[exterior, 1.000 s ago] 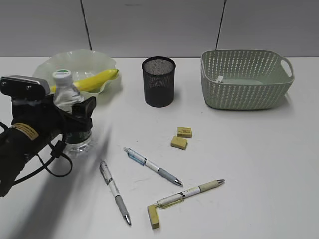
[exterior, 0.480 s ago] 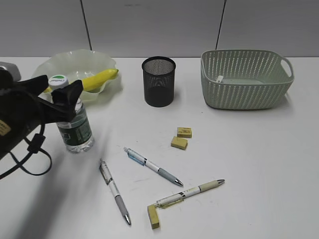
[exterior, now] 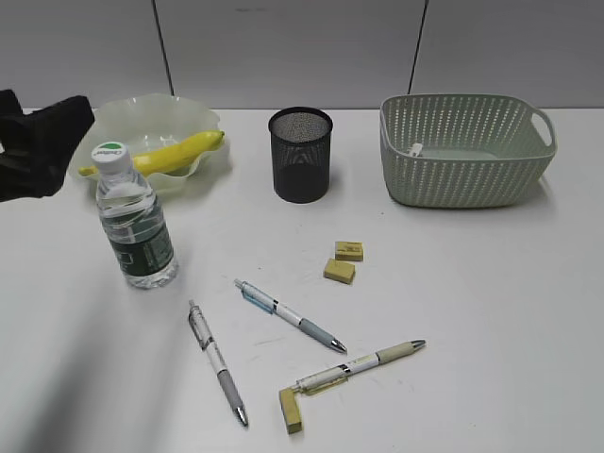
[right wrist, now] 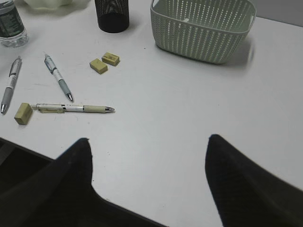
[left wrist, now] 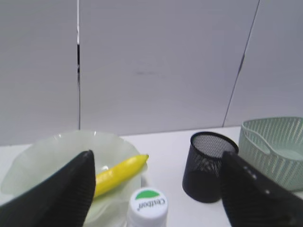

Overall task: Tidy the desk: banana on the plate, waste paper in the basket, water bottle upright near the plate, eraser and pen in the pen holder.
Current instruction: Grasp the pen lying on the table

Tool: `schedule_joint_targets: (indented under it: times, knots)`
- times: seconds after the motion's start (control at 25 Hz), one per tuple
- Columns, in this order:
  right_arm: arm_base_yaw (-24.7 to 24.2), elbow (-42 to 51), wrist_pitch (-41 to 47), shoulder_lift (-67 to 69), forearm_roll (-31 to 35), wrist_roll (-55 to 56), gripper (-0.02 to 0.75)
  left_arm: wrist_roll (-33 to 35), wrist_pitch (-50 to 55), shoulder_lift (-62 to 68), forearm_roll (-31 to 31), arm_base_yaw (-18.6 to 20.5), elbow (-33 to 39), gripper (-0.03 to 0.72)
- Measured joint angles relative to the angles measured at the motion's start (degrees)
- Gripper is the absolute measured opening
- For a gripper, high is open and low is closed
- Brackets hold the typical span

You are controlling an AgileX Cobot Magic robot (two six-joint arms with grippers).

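Clear ribbed water bottle (exterior: 137, 231) stands upright (capped); both arms' jaws spread wide, holding nothing.

An office-style desk: white table (exterior: 491, 311), mesh pen holder (exterior: 300, 154), grey partition panels (exterior: 283, 52).

The left claw (left wrist: 156, 189) shows two matte black fingers with broad, rounded tips and a faintly grainy finish. The right claw (right wrist: 149, 161) has the same plain black, blunt-pointed fingers. In the exterior view, the left claw (exterior: 38, 142) appears as a blurred black mass.
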Motion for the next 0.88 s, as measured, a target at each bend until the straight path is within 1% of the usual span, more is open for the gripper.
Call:
schedule_joint_targets:
  times: [0.16, 0.24, 0.32, 0.44, 0.52, 0.64, 0.76, 0.88]
  knots:
    - [0.0, 0.0, 0.0, 0.0, 0.0, 0.0, 0.582, 0.45, 30.76, -11.35, 0.55, 0.0, -7.3, 0.591]
    - [0.0, 0.0, 0.0, 0.0, 0.0, 0.0, 0.582, 0.75, 45.93, -15.09, 3.37, 0.0, -11.74, 0.589]
    - [0.0, 0.0, 0.0, 0.0, 0.0, 0.0, 0.582, 0.85, 58.45, -18.17, 6.45, 0.0, -15.89, 0.589]
    - [0.0, 0.0, 0.0, 0.0, 0.0, 0.0, 0.582, 0.85, 74.73, -23.45, 8.65, 0.0, -19.25, 0.589]
    - [0.0, 0.0, 0.0, 0.0, 0.0, 0.0, 0.582, 0.85, 83.12, -25.46, 9.48, 0.0, -19.81, 0.589]
    - [0.0, 0.0, 0.0, 0.0, 0.0, 0.0, 0.582, 0.9, 92.68, -29.49, 9.93, 0.0, -19.94, 0.582]
    - [0.0, 0.0, 0.0, 0.0, 0.0, 0.0, 0.582, 0.9, 99.02, -34.61, 10.35, 0.0, -19.94, 0.577]
    - [0.0, 0.0, 0.0, 0.0, 0.0, 0.0, 0.582, 0.9, 102.57, -40.67, 10.35, 0.0, -19.42, 0.575]
